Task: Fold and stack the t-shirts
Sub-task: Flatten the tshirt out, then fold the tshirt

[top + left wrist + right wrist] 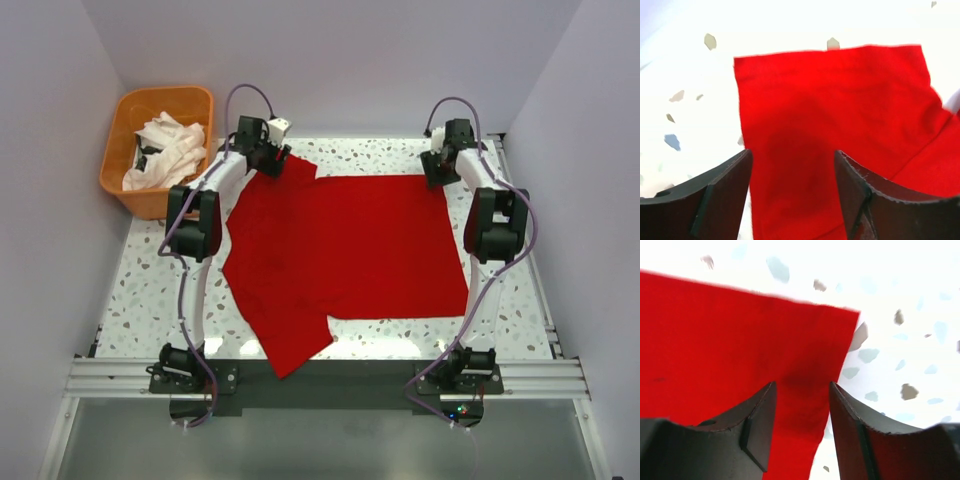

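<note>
A bright red t-shirt (345, 250) lies spread flat on the speckled table, one sleeve hanging over the near edge. My left gripper (272, 160) is open above the far left sleeve; in the left wrist view that sleeve (830, 115) lies between the spread fingers (720, 195). My right gripper (437, 168) is open over the shirt's far right corner; in the right wrist view the corner (810, 350) lies ahead and to the right of the fingertips. White t-shirts (168, 150) lie crumpled in the orange basket (120, 180).
The orange basket stands on the table's far left corner. White walls close in the back and both sides. The metal rail (320, 375) with both arm bases runs along the near edge.
</note>
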You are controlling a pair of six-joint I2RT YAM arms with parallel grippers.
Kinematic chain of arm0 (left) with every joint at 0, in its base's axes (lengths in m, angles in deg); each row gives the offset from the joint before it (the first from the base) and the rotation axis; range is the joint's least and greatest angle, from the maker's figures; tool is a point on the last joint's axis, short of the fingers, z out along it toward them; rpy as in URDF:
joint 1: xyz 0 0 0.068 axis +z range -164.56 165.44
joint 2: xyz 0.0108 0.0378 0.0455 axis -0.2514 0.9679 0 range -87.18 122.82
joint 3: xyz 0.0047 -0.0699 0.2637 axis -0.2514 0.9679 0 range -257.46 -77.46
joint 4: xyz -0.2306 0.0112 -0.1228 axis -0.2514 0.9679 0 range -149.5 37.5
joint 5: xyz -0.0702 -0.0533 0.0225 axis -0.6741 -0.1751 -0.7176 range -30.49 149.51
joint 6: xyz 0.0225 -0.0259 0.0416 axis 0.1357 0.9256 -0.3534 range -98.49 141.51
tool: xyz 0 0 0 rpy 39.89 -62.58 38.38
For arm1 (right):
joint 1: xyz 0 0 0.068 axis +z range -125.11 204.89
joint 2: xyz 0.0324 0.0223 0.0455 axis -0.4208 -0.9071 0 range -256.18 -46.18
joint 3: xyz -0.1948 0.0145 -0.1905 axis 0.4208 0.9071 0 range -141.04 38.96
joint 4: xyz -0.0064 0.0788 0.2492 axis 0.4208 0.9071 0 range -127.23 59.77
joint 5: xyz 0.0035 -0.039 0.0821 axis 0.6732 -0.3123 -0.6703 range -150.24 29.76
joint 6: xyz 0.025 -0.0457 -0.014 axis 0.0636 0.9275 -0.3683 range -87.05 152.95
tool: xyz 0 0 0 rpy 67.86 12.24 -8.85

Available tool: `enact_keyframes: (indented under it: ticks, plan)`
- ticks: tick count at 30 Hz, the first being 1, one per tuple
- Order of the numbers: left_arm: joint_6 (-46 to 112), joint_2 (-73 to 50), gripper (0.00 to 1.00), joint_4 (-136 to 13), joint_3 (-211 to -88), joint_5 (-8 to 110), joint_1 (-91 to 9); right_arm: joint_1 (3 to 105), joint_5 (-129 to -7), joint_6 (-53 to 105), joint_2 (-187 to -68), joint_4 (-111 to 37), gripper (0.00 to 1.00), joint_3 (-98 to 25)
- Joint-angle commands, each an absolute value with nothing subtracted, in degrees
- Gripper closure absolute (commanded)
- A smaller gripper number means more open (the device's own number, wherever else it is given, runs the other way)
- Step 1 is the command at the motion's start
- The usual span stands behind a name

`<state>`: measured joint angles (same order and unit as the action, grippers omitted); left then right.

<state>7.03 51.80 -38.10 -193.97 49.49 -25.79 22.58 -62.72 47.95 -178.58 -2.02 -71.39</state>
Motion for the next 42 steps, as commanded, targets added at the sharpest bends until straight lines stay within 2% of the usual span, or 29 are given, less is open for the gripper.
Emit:
enact_keyframes:
  ticks: [1, 5, 23, 31, 37, 42]
  plan:
    - [9.5, 47.7, 0.28, -45.8, -196.5, 48.9, -25.5, 22.4, -63.8, 42.9, -176.9, -4.4, 0.50, -78.4]
    - [10.9, 47.6, 0.26, -48.2, -196.7, 49.2, -25.4, 22.3, -60.5, 39.8, -181.3, -3.0, 0.51, -83.6]
    - [12.6, 49.5, 0.25, -49.0, -197.3, 49.1, -24.8, 22.2, -55.2, 38.1, -187.9, -3.8, 0.54, -86.8]
    - [13.2, 50.6, 0.25, -49.2, -197.8, 48.8, -23.8, 22.1, -55.7, 37.3, -189.4, -2.7, 0.51, -87.4]
    - [14.5, 52.6, 0.25, -49.2, -200.2, 49.1, -23.2, 22.1, -57.5, 37.3, -189.6, -1.2, 0.60, -86.1]
    - [15.3, 54.1, 0.21, -50.4, -200.9, 50.4, -22.9, 21.9, -58.5, 37.5, -190.0, -0.8, 0.84, -86.2]
